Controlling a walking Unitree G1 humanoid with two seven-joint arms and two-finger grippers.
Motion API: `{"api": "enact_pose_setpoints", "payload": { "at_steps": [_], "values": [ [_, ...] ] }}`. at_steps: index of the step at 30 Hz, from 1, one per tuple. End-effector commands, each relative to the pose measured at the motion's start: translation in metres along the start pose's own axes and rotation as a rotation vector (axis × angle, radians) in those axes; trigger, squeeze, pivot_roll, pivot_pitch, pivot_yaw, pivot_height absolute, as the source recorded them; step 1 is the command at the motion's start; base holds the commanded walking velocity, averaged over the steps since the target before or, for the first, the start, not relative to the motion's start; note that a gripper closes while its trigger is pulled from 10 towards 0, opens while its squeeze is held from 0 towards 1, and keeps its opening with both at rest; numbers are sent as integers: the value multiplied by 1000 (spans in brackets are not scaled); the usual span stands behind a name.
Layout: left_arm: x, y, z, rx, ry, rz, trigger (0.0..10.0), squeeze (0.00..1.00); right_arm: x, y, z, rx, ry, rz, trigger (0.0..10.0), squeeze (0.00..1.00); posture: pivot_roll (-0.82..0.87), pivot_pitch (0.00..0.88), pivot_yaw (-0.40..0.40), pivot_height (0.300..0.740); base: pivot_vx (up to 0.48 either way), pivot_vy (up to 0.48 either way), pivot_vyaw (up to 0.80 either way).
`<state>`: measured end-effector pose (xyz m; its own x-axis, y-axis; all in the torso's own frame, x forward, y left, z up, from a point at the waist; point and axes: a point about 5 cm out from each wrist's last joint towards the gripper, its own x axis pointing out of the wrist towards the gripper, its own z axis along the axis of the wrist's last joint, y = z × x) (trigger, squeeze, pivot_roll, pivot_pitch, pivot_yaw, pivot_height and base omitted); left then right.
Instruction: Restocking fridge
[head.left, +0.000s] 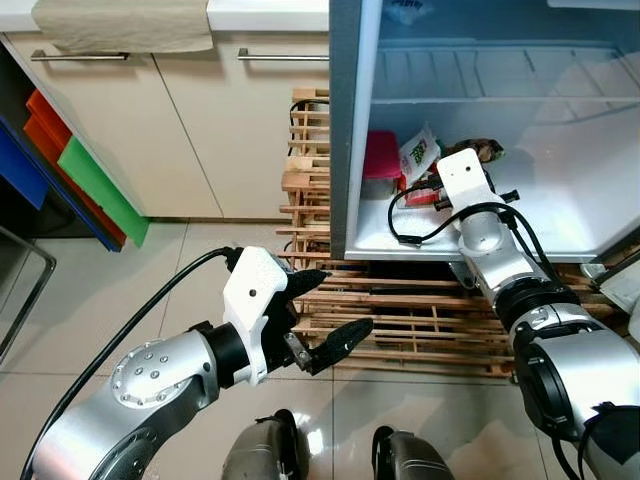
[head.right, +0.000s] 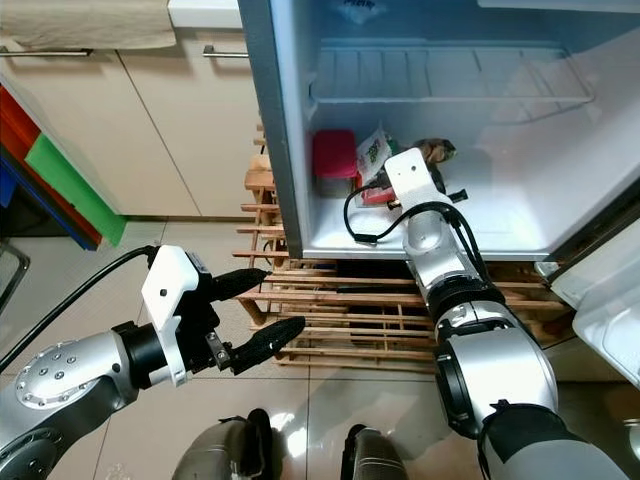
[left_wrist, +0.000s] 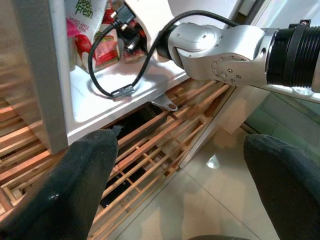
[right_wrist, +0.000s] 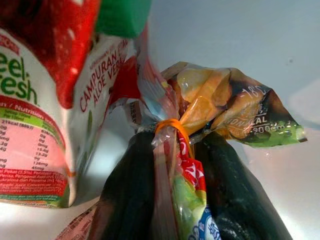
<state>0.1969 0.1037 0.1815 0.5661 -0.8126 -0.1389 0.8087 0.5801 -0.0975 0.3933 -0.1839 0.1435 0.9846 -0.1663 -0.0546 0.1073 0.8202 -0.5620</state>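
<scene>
Left gripper (head.left: 322, 310) just hangs over the wooden pallet (head.left: 400, 325) in front of the fridge (head.left: 480, 130), fingers (left_wrist: 75, 185) wide apart, holding nothing. Fridge door's open and the bottom shelf (head.left: 560, 215) has stuff on it: a red container (head.left: 380, 160) at the left wall, then a white and pink drink carton (right_wrist: 35, 125), then a snack bag (right_wrist: 200, 130) tied off with an orange rubber band (right_wrist: 170, 125). Right gripper (right_wrist: 192, 190) is reached into the fridge, fingers (right_wrist: 130, 195) pinched on that bag, one on each side just below the tied neck, right beside the carton.
</scene>
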Motion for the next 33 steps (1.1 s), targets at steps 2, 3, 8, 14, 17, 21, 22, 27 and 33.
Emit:
{"api": "enact_pose_setpoints", "payload": {
  "at_steps": [2,3,8,14,17,21,22,27,33],
  "values": [
    [-2,-4,0,-6,3,-5,10000,0,2,-3,2,51,2,11,10000,1000,124,247,34,740,0,0,0],
    [-2,-4,0,-5,2,-2,10000,0,3,-4,6,63,-17,6,10000,1000,124,247,34,740,0,0,0],
    [0,-3,1,-4,-4,1,10000,0,6,-11,23,56,-104,-12,10000,1000,110,238,33,740,0,0,0],
    [5,-2,3,-1,-16,-8,10000,0,7,-16,32,35,-157,-10,10000,1000,99,225,33,740,0,0,0],
    [7,0,3,0,-18,-7,10000,0,7,-16,32,17,-159,13,10000,1000,89,213,31,740,0,0,0],
    [10,1,3,3,-25,-6,10000,0,7,-16,28,-20,-151,32,10000,1000,83,200,27,740,0,0,0],
    [12,3,3,3,-29,-4,10000,0,7,-16,27,-24,-150,38,10000,1000,79,190,24,740,0,0,0],
    [17,6,5,13,-40,-19,10000,0,6,-12,22,60,-113,75,10000,1000,66,158,25,740,0,0,0],
    [24,7,7,33,-47,-47,10000,0,5,-8,16,256,-49,98,10000,1000,59,121,28,740,0,0,0]
  ]
}}
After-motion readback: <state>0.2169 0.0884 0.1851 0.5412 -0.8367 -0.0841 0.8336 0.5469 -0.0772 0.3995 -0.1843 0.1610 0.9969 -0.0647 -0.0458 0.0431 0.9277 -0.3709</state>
